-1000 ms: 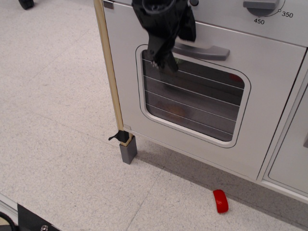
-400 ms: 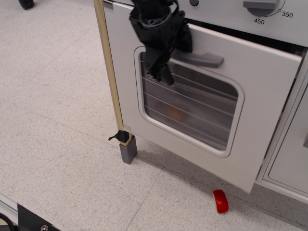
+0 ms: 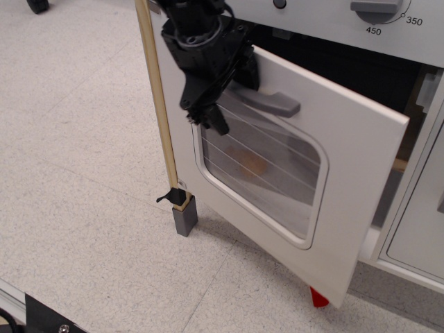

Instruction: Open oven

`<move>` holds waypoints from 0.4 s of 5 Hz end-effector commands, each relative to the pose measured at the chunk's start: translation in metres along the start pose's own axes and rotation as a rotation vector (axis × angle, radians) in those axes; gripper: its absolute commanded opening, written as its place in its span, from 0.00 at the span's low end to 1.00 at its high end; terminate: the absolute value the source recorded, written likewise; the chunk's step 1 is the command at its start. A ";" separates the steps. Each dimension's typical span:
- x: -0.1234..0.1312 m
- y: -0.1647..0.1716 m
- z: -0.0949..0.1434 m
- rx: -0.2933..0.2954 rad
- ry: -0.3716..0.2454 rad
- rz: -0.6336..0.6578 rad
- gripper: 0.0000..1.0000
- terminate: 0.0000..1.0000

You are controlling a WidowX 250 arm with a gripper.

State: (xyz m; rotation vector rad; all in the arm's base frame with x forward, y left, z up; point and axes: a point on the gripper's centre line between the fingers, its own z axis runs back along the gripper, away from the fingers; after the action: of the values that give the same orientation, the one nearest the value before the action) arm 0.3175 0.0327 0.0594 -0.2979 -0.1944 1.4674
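Black gripper (image 3: 208,114) hangs at about 11 o'clock in frame, over the upper left corner of the oven door (image 3: 333,180). Its body sits against the left end of the grey bar handle (image 3: 267,103); the fingertips point down past the top left corner of the window. How wide it's spread, and whether it's clamped on the handle, can't be told from this angle; the body hides the contact, though it looks hooked there.

Oven (image 3: 326,28) fills the upper right, 12 to 3 o'clock. White door tilted outward, hinged at the left, right edge swung away from the frame, dark gap showing behind it at 2 o'clock. Rounded window with thin horizontal lines, an orange blur behind the glass. Grey dial (image 3: 378,8) at top, numbers 450 and 350 beside it.

Wooden post (image 3: 158,104) runs down the oven's left side to a grey foot at 7 o'clock. Plain white cabinet door (image 3: 423,236) at 4 o'clock.

Versus a second ago: door was flush shut, now clearly ajar. Gripper has shifted left and a bit down with the handle. Red object (image 3: 318,297) on the floor at 5 o'clock, fully visible then, now mostly hidden under the door's lower corner.
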 end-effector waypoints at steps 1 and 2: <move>0.020 0.015 0.031 0.010 -0.031 -0.081 1.00 0.00; 0.010 0.011 0.058 -0.007 -0.024 -0.112 1.00 0.00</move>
State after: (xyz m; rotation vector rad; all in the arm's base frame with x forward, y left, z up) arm 0.2832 0.0411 0.0942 -0.2497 -0.1800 1.3672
